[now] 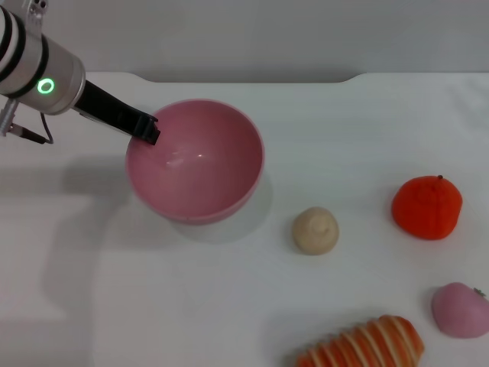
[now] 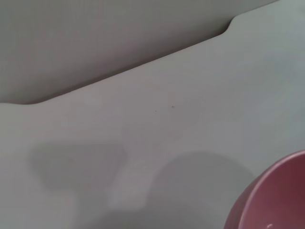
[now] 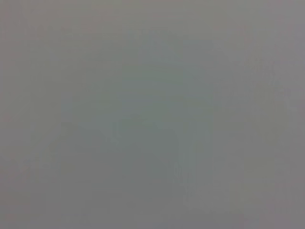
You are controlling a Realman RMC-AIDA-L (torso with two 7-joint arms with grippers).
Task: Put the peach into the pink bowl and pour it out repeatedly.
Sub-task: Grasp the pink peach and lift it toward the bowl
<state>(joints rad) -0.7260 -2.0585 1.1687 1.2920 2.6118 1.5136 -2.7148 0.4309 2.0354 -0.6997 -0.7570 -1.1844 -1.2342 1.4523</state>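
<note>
Nearest: orange-and-white striped bread-like toy [image 1: 363, 344] at the head view's near edge, on the white table [image 1: 114, 306].
Left gripper [image 1: 149, 130]: black fingers pinched onto the far-left rim of the glossy round pink plastic bowl [image 1: 195, 160].
Bowl: tilted, its opening leaning toward the robot's right, nothing inside; its edge also shows in the left wrist view [image 2: 274, 198].
Beige lump [image 1: 315, 229]: just right of the bowl, apart from it.
Orange-red ribbed fruit [image 1: 427, 206]: farther right.
Peach [image 1: 460, 309]: small soft-pink rounded toy fruit on the table at the near right, well apart from the bowl.
Right gripper: out of sight.
</note>
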